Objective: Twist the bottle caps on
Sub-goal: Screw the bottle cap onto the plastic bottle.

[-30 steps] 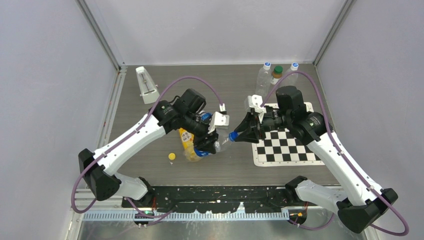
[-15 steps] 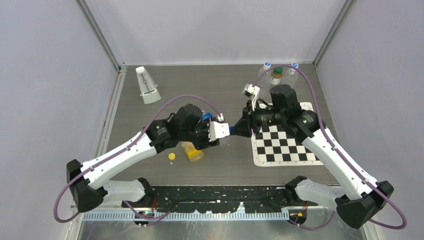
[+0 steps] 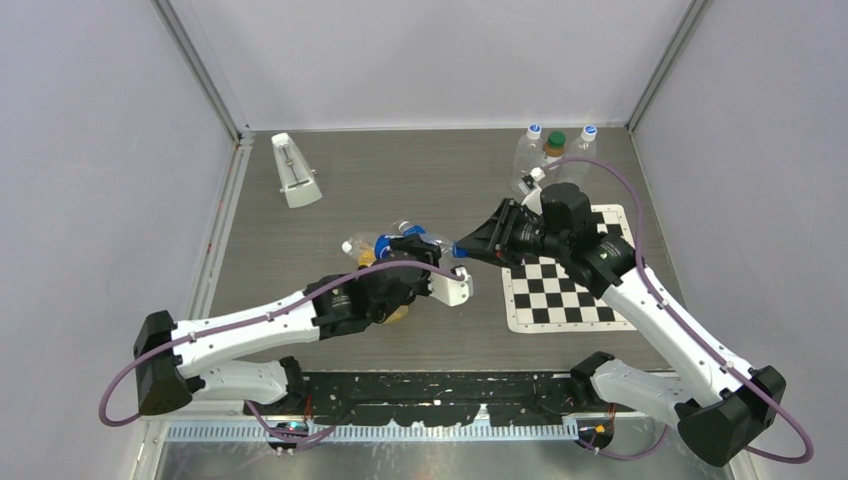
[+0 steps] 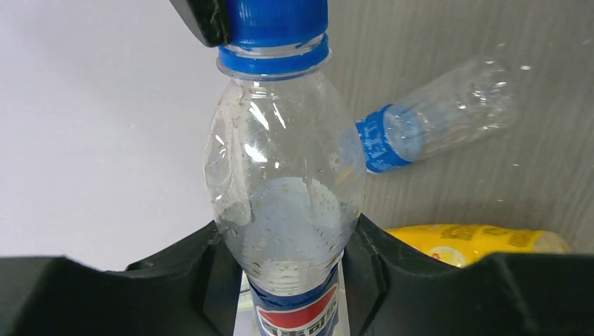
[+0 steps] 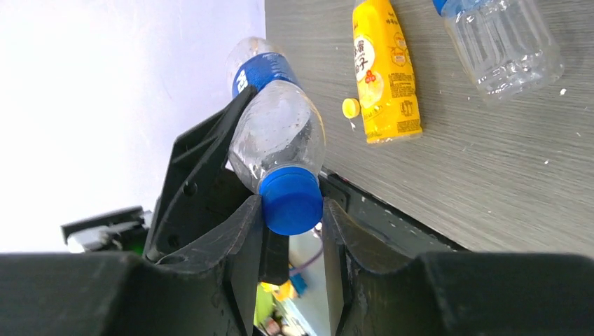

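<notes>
My left gripper point(image 4: 291, 266) is shut on a clear bottle with a blue and red label point(image 4: 287, 203) and holds it off the table, neck towards the right arm. The blue cap point(image 5: 291, 199) sits on that neck, and my right gripper point(image 5: 291, 217) is shut on it. In the top view the cap point(image 3: 462, 250) lies between the left gripper point(image 3: 432, 266) and the right gripper point(image 3: 478, 246). The yellow cap point(image 5: 349, 108) lies loose on the table beside a lying yellow bottle point(image 5: 385, 70). No loose white cap is in view.
An uncapped clear bottle with a blue label point(image 3: 385, 243) lies behind the left arm. Three capped bottles point(image 3: 553, 148) stand at the back right. A checkerboard mat point(image 3: 570, 290) lies under the right arm. A white wedge-shaped object point(image 3: 295, 170) stands at the back left.
The left arm has swung towards the near edge and turned the held bottle, uncovering the lying clear bottle. The right wrist has rotated and shifted, still holding the blue cap.
</notes>
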Controlling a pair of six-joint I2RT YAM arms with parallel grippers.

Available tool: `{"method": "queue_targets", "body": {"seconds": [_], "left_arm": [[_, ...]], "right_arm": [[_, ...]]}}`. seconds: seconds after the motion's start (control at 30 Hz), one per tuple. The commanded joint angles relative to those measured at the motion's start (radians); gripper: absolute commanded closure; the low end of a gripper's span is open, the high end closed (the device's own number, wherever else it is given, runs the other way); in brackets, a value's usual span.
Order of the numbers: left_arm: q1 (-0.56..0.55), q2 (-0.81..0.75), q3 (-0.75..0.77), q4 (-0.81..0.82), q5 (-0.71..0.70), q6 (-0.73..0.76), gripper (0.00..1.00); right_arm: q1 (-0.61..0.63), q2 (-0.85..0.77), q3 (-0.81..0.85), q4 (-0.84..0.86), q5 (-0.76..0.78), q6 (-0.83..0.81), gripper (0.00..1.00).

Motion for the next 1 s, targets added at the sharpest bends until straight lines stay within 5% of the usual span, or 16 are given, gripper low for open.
{"method": "queue_targets", "body": {"seconds": [0.0, 0.07, 0.17, 0.3, 0.47, 0.73, 0.97], "left_arm": [[-0.056, 0.009, 0.014, 0.202, -0.089, 0.105, 1.00], [-0.053, 0.012, 0.039, 0.123, -0.080, 0.046, 1.00], [-0.027, 0.020, 0.078, -0.018, -0.047, -0.052, 1.00], [0.042, 0.007, 0.117, -0.186, 0.112, -0.170, 1.00], [0.152, 0.010, 0.198, -0.369, 0.391, -0.262, 1.00], [0.235, 0.136, 0.389, -0.656, 0.778, -0.232, 1.00], [0.236, 0.291, 0.548, -0.864, 0.912, -0.158, 1.00]], "right_arm": [[-0.002, -0.019, 0.000, 0.067, 0.175, 0.150, 0.99], [-0.002, -0.033, 0.014, 0.065, 0.201, 0.077, 0.87], [-0.003, -0.067, 0.025, 0.099, 0.220, -0.132, 0.42], [-0.003, -0.148, 0.012, 0.114, 0.232, -0.461, 0.19], [-0.003, -0.255, -0.049, 0.127, 0.163, -0.818, 0.17], [-0.002, -0.319, -0.104, 0.052, -0.222, -1.344, 0.16], [0.000, -0.328, -0.140, 0.082, -0.360, -1.457, 0.16]]}}
